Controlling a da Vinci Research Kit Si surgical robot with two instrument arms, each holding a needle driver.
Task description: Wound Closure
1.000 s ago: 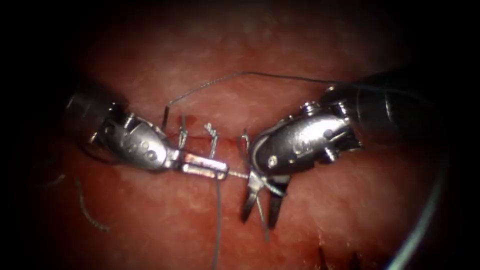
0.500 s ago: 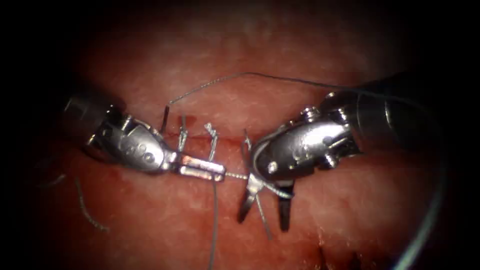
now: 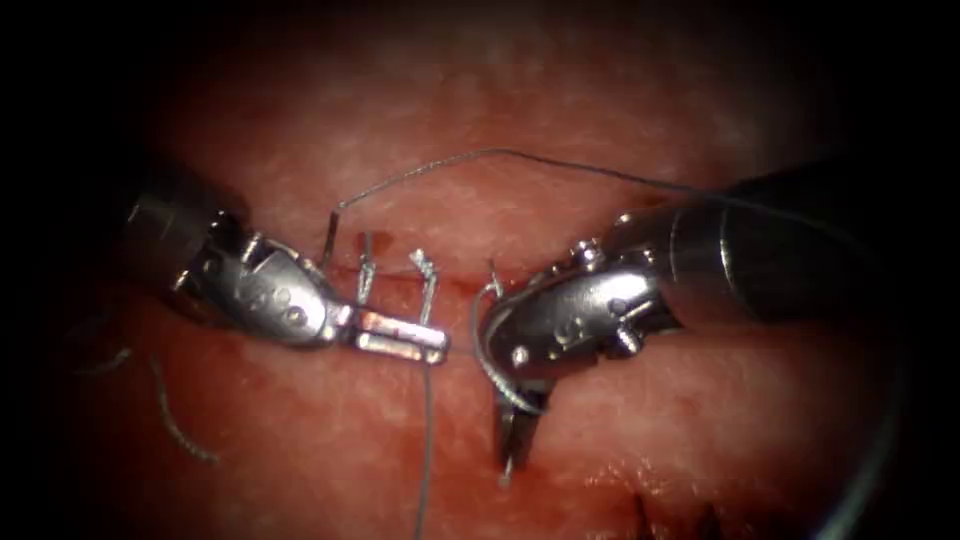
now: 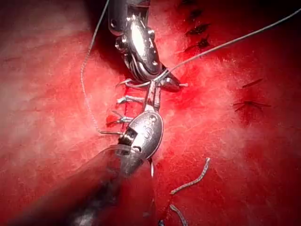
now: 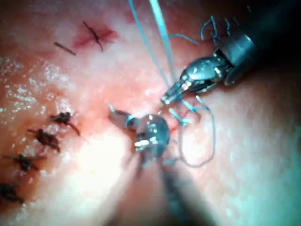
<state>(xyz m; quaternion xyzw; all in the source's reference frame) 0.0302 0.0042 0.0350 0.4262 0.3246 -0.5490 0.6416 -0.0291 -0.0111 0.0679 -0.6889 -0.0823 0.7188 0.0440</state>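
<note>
**Right tool closes on the short thread end, with a loop around it**

Since a second ago the right tool's (image 3: 510, 452) jaws, which stood spread on either side of a short thread end (image 3: 507, 474) below the cut (image 3: 462, 282), have come together on that end. Its wrist has also shifted toward the left of the endoscope view. The left tool (image 3: 436, 348) has hardly moved. Its jaws are clenched on the thread (image 3: 500, 152) just below the cut, and one strand hangs straight down from them.

A loop (image 3: 483, 352) of thread is wound round the right tool above its jaws. The long strand arcs from the needle's tail end beside the left tool over the tissue (image 3: 700, 420) and past the right tool's shaft. Several finished stitches (image 3: 425, 272) cross the cut between the two tools, and a cut piece of thread (image 3: 175, 420) lies loose far to the left. Neither tool holds the needle, which lies beneath the left tool's wrist, and these views do not tell whether it is in the tissue.

By the look of it the step is tying a knot: the loop is around the right tool and the short end is gripped inside it. The next move would call for a firm hold on that end while the loop comes off over the jaws. The left tool would need to keep its strand taut without tugging at the stitches already in place.
</note>
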